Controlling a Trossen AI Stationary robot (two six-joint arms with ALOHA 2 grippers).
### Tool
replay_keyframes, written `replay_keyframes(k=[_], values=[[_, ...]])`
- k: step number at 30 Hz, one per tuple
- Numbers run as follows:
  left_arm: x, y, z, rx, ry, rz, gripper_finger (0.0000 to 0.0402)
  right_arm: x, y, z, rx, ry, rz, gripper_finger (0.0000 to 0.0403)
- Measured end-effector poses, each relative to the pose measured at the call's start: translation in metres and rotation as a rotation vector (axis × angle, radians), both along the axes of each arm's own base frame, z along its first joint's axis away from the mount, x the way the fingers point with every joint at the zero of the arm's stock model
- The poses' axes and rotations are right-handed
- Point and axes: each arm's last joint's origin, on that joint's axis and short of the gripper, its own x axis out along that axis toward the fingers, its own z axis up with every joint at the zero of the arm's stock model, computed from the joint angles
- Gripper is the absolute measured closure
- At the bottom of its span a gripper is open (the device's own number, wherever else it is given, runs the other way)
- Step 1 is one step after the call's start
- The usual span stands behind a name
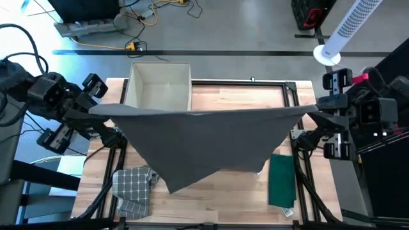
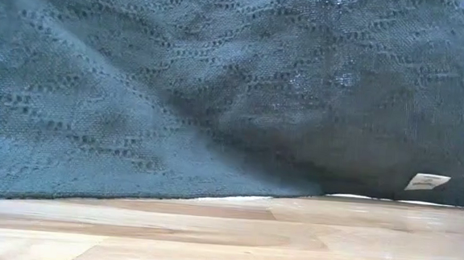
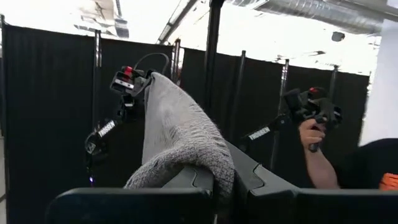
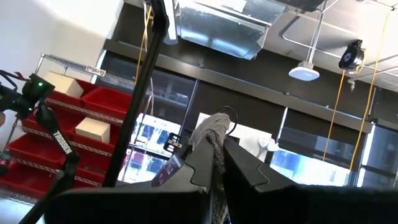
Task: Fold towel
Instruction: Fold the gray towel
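Observation:
A grey towel is stretched out above the table between my two grippers. It hangs down to a point near the front. In the low view the towel fills the picture, and its lower edge reaches the wooden tabletop. My left gripper is shut on the towel's left top corner. My right gripper is shut on its right top corner. A white label shows on the towel. My left gripper pinches the towel's left top corner between its two fingers, with bunched cloth spilling over the fingertips. The top edge runs taut to the other gripper and the rest hangs below. My right gripper pinches the towel's right top corner between its two fingers, and a small tuft of cloth sticks out past the fingertips. The top edge is drawn taut toward the left arm and the cloth hangs below.
An open pale box stands at the far left of the table. A checkered cloth lies at the near left and a folded green cloth at the near right. A person's hand on a controller shows beyond the table.

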Motion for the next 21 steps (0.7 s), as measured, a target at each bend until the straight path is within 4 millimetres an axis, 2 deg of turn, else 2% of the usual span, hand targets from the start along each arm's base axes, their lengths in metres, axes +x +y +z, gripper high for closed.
replay_keyframes(k=[4, 10, 16, 21], values=[[-0.013, 0.013, 0.004, -0.03, 0.048, -0.019, 0.0402, -0.002, -0.003, 0.002, 0.014, -0.003, -0.002, 0.0396], [-0.012, 0.014, 0.001, 0.008, 0.086, 0.059, 0.0402, -0.002, -0.002, 0.002, 0.013, -0.002, -0.001, 0.0396], [-0.004, 0.004, 0.005, 0.035, 0.048, 0.074, 0.0402, -0.002, 0.0, 0.003, 0.011, -0.024, 0.068, 0.0396], [0.006, -0.01, 0.004, 0.057, 0.039, 0.051, 0.0402, 0.001, 0.013, 0.002, -0.033, -0.062, 0.192, 0.0396]])
